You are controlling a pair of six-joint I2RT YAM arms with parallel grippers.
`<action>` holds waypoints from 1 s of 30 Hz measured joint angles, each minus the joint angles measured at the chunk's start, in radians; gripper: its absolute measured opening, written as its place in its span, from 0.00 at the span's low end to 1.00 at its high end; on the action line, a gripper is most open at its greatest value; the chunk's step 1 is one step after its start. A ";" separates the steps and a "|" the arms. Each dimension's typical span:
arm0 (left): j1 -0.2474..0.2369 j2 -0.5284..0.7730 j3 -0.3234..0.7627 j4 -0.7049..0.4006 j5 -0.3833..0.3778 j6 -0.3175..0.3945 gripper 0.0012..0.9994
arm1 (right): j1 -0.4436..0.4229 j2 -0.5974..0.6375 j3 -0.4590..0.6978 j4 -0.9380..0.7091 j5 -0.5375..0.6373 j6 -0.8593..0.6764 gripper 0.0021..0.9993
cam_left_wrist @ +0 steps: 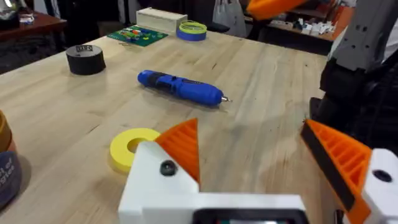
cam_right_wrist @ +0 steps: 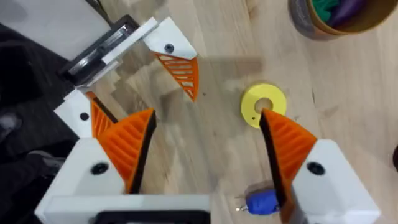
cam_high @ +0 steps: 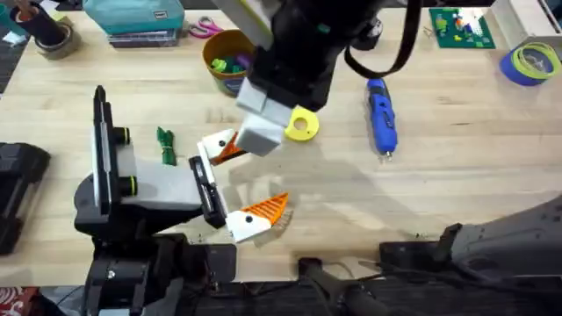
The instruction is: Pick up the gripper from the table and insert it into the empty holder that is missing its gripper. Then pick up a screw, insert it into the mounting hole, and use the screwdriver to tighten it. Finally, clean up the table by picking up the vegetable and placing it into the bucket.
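The right gripper (cam_right_wrist: pixel 205 155), jaws wide and empty, hangs above the left gripper (cam_high: pixel 235 186), whose wide jaws are also empty, apparently ready for the screw step, while the screwdriver (cam_high: pixel 381 114) lies on the worktop (cam_high: pixel 457 175) and the vegetable (cam_high: pixel 165 146) awaits the bucket (cam_high: pixel 226 54).

Overhead downward; wrist cameras close, low.

pale wooden table (cam_high: pixel 457 189), cluttered dim background
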 joint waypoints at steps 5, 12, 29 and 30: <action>0.000 0.000 0.000 0.000 0.000 0.000 0.99 | -0.037 -0.107 -0.217 0.165 -0.039 -0.030 1.00; 0.000 0.000 0.000 0.000 0.000 0.000 0.99 | -0.141 -0.361 -0.598 0.380 -0.122 -0.051 1.00; 0.000 0.000 0.000 0.000 0.000 0.000 0.99 | -0.425 -0.465 -0.881 0.436 -0.660 -0.499 1.00; 0.000 0.000 0.000 0.000 0.000 0.000 0.99 | -0.425 -0.465 -0.881 0.437 -0.665 -0.505 1.00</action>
